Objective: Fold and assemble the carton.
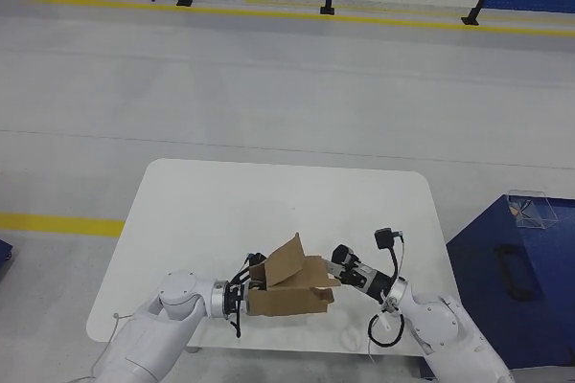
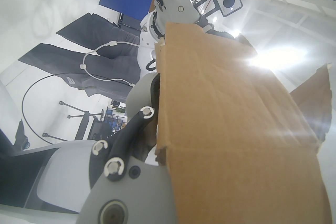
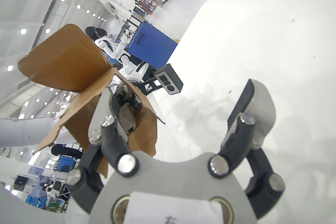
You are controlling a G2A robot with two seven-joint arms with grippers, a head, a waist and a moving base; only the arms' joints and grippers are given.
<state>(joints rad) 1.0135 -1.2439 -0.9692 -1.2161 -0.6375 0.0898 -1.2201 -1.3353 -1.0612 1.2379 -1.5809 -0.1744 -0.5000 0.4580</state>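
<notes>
A brown carton [image 1: 289,280] stands part-folded near the front edge of the white table [image 1: 268,191], with one flap [image 1: 286,257] raised. My left gripper [image 1: 240,293] grips its left end; in the left wrist view a carton wall [image 2: 231,114] lies against one pad [image 2: 155,88] and hides the other finger. My right gripper [image 1: 333,272] is at the carton's right end. In the right wrist view it [image 3: 178,96] stands wide open, one finger [image 3: 109,107] touching a carton flap [image 3: 141,125] and the other finger [image 3: 252,101] over bare table.
A blue cabinet [image 1: 517,278] stands close to the table's right side, with a clear box [image 1: 529,206] on top. The table's far half is bare. Both arms come in over the front edge.
</notes>
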